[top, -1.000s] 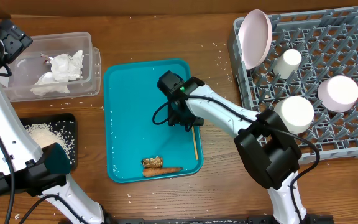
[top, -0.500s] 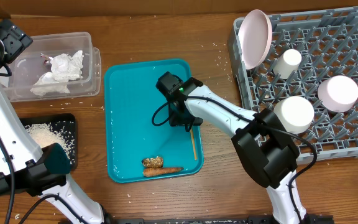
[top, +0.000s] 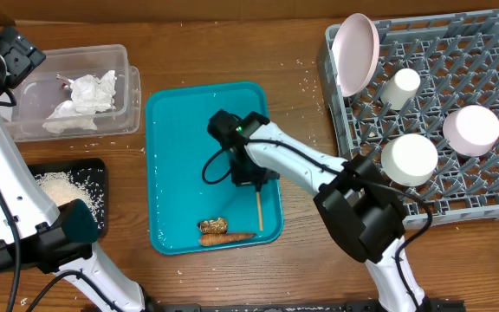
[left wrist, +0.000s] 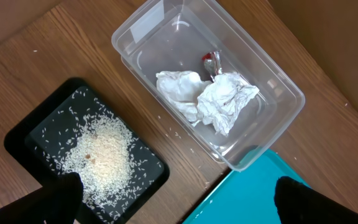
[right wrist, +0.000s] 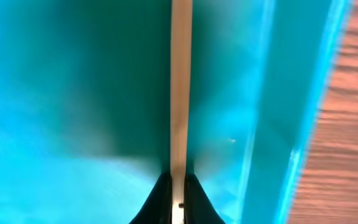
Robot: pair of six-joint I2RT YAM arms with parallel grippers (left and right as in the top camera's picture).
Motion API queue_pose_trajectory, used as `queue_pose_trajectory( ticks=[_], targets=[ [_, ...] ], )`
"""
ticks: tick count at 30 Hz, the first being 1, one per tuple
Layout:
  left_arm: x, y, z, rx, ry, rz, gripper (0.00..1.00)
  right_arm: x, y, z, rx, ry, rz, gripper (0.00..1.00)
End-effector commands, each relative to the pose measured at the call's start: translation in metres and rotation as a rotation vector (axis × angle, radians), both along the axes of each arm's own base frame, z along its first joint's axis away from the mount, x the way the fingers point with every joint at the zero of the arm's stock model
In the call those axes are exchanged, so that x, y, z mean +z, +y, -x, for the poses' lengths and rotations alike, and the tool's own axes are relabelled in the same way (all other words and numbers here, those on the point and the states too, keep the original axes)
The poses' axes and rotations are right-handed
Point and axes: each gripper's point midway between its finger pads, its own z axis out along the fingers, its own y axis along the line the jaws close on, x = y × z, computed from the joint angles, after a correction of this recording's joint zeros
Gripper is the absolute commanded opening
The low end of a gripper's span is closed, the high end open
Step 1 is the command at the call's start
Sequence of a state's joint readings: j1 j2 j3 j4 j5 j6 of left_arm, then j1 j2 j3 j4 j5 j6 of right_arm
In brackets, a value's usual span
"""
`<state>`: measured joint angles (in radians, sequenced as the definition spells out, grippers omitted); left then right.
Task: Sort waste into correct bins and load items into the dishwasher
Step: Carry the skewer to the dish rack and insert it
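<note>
While the right gripper (right wrist: 178, 188) sits low over the teal tray (top: 171, 147) in the middle of the table (top: 232, 43), its jaws are closed on a thin wooden stick (top: 259, 209). The stick pokes out from the jaws toward 6 o'clock. It runs close beside the tray's 3 o'clock wall. I cannot tell if the stick rests on the tray floor or hangs just above it.

At the 6 o'clock end of the teal tray lie a brown lumpy scrap (top: 212, 225) and an orange-brown carrot-like stick (top: 232, 236), touching each other. They are near the tip of the wooden stick but apart from it.

The left gripper (left wrist: 179, 202) hangs high at 10 o'clock, and its jaws are wide open with nothing in them. Under it is the clear plastic tub (top: 133, 95). Inside the tub are crumpled white tissue (top: 85, 95) and a small red shiny wrapper (left wrist: 211, 61). At 8 o'clock is the flat black tray (top: 96, 169) with a pile of white rice (top: 55, 186) in it.

The grey dish rack (top: 492, 35) stands at 2 o'clock. A pale pink plate (top: 356, 50) stands on its edge at the rack's 10 o'clock corner. A small white cup (top: 400, 87) is just beside it. A white bowl (top: 410, 159) sits upside down at the rack's 7 o'clock side, and a pale pink dish (top: 471, 128) is at 3 o'clock of the bowl.
</note>
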<state>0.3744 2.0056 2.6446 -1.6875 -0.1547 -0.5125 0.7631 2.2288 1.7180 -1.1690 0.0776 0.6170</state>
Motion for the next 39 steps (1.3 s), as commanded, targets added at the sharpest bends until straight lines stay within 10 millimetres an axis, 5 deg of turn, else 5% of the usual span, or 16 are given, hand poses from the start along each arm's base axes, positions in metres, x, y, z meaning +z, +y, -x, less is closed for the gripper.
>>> queue_pose_trajectory(
  ticks=[1,4,11,16,23,28,34,39],
  targets=[
    [-0.001,0.0,0.0,-0.015,0.014,-0.013,1.0,0.026,-0.003,-0.03,-0.05,-0.043,-0.028,0.04],
    [-0.001,0.0,0.0,-0.015,0.014,-0.013,1.0,0.061,-0.009,-0.048,-0.075,-0.07,-0.051,0.04],
    [-0.001,0.0,0.0,-0.015,0.014,-0.013,1.0,0.176,-0.052,-0.099,-0.022,-0.244,-0.15,0.04],
    [-0.001,0.0,0.0,-0.015,0.014,-0.013,1.0,0.218,-0.104,-0.114,0.05,-0.299,-0.133,0.04],
    [-0.001,0.0,0.0,-0.015,0.014,-0.013,1.0,0.209,-0.183,-0.116,-0.068,-0.211,-0.072,0.04],
    [-0.001,0.0,0.0,-0.015,0.014,-0.013,1.0,0.201,-0.213,-0.118,-0.103,-0.184,-0.055,0.04],
    [-0.001,0.0,0.0,-0.015,0.014,-0.013,1.0,0.181,-0.226,-0.109,-0.036,-0.101,-0.046,0.04],
    [-0.001,0.0,0.0,-0.015,0.014,-0.013,1.0,0.155,-0.207,-0.09,0.126,0.019,-0.152,0.04]
  ],
)
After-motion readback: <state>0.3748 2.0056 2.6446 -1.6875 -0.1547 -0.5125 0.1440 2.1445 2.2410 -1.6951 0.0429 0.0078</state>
